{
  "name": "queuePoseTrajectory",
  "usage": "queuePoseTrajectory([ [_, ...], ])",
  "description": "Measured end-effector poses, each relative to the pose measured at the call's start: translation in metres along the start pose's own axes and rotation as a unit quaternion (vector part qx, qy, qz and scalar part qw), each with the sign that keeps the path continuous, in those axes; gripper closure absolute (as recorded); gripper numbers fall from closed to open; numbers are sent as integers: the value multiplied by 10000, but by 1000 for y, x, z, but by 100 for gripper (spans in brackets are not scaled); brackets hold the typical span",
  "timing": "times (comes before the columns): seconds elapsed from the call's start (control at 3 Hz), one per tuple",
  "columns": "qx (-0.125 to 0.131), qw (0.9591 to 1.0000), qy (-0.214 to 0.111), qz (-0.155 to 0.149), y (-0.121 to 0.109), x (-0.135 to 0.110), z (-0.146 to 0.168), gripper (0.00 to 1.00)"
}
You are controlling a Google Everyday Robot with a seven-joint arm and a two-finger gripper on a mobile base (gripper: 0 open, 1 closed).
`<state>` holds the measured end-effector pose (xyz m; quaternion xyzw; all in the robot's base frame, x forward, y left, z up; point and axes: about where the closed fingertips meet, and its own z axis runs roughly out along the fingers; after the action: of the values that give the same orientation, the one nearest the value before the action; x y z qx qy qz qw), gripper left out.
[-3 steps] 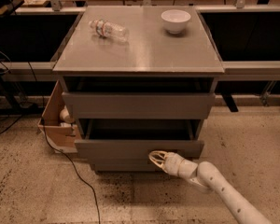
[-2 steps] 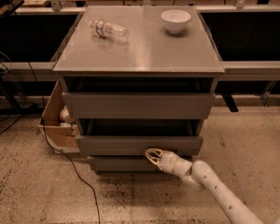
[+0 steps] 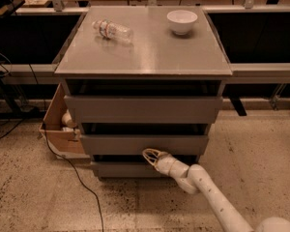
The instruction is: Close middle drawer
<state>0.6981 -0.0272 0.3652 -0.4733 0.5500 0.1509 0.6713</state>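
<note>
The grey cabinet (image 3: 145, 52) stands on a speckled floor (image 3: 261, 144) and has three drawer fronts stacked under its flat top. The main change is to the middle drawer (image 3: 135, 144). A second ago it stood well out from the cabinet, its front low in the view and covering the drawer below. It has since slid back in, so its front now sits between the top drawer (image 3: 142, 109) and the bottom drawer (image 3: 121, 169), whose front has come into sight beneath it. The task therefore looks nearly done. A dark strip still shows above the middle front, so the drawer may need a last short push before it is fully home, though that is hard to judge from this angle.

The middle drawer's front is a plain grey panel with no handle. It is narrower than the front above and wider than the one below, and it looks level and square to the cabinet.

The white arm (image 3: 208, 192) reaches in from the lower right and has followed the drawer inward. A cardboard box (image 3: 58, 129) leans against the cabinet's left side. On top, a plastic bottle (image 3: 112, 30) lies on its side, well apart from a white bowl (image 3: 181, 21). The gripper (image 3: 152, 154) is at the lower edge of the middle drawer's front, right of centre, apparently pressing on it. It holds nothing visible, and it is closed.
</note>
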Motion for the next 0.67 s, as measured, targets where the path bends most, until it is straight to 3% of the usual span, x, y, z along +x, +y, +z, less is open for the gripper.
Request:
queuePoseTrajectory([
  [0.33, 137, 9997, -189, 43, -1, -4, 18, 100],
  [0.67, 141, 9997, -196, 35, 0, -6, 18, 100],
])
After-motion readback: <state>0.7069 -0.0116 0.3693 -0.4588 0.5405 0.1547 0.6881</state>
